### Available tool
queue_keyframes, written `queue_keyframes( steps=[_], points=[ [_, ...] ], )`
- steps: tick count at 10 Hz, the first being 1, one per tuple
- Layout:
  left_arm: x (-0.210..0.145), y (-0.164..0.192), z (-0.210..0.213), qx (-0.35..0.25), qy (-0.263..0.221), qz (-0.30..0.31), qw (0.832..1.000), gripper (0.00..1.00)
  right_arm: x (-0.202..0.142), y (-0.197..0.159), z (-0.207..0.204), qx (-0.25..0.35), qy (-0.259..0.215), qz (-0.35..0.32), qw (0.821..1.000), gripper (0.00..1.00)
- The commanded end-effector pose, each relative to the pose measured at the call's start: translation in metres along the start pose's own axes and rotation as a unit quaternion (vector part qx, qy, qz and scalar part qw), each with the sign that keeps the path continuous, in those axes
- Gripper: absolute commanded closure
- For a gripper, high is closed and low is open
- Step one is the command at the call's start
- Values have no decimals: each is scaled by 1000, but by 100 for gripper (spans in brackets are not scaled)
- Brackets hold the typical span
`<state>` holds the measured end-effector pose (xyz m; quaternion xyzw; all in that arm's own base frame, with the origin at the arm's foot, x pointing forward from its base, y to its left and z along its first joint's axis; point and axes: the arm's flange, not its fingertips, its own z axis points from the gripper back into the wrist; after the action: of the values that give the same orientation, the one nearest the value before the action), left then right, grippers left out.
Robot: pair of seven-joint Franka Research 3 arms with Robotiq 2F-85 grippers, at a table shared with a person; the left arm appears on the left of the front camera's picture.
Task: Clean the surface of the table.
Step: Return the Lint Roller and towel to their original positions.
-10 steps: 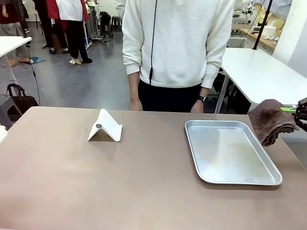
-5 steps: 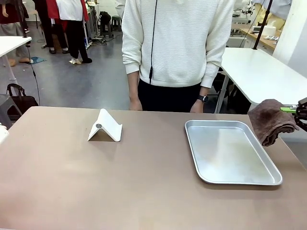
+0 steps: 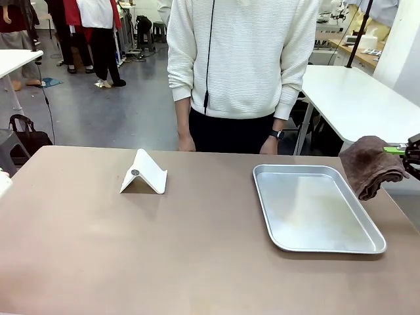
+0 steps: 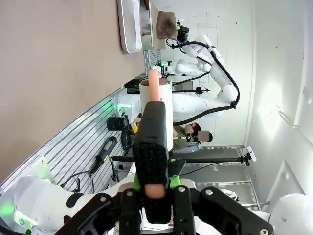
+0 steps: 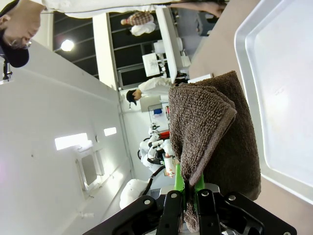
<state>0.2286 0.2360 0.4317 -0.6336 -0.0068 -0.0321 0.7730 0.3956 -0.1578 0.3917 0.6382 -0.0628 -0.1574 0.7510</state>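
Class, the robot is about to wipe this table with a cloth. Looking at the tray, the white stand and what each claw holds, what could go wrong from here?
1. The right claw pinches the brown cloth by one edge only; it may slip out while wiping.
2. The metal tray and white stand sit on the table; a sweep could push them, or leave the area beneath unwiped.
3. The left claw grips a pink-and-white object that could knock something.

The table [image 3: 131, 249] is a large rectangle with a smooth, matte taupe-brown top that runs past both side edges of the front view. Its surface lies flat and level and looks dry and evenly coloured. Its far edge runs straight just in front of the standing person.
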Motion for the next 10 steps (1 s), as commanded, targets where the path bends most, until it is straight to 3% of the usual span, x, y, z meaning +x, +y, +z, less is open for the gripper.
queue_keyframes(
  steps=[1,3,4,7,8,9,10],
  points=[
    [-4,-2,-3,-6,3,0,1000,78,0,4,1,3,2,4,1000,92],
    [0,0,0,0,0,0,1000,78,0,0,0,0,0,0,1000,92],
    [11,-15,-19,-23,26,-6,999,78,-4,19,-27,-18,-2,11,1000,92],
    [39,-67,-78,-16,73,-12,997,78,-21,62,-119,-102,58,52,992,92],
    [46,-83,-102,-1,76,-15,997,78,-21,72,-147,-95,73,56,991,92],
    [55,-99,-134,-3,108,-19,994,78,-24,82,-183,-89,72,53,992,92],
    [70,-109,-163,27,86,-28,996,78,-27,88,-218,-86,63,58,993,92]
  ],
)
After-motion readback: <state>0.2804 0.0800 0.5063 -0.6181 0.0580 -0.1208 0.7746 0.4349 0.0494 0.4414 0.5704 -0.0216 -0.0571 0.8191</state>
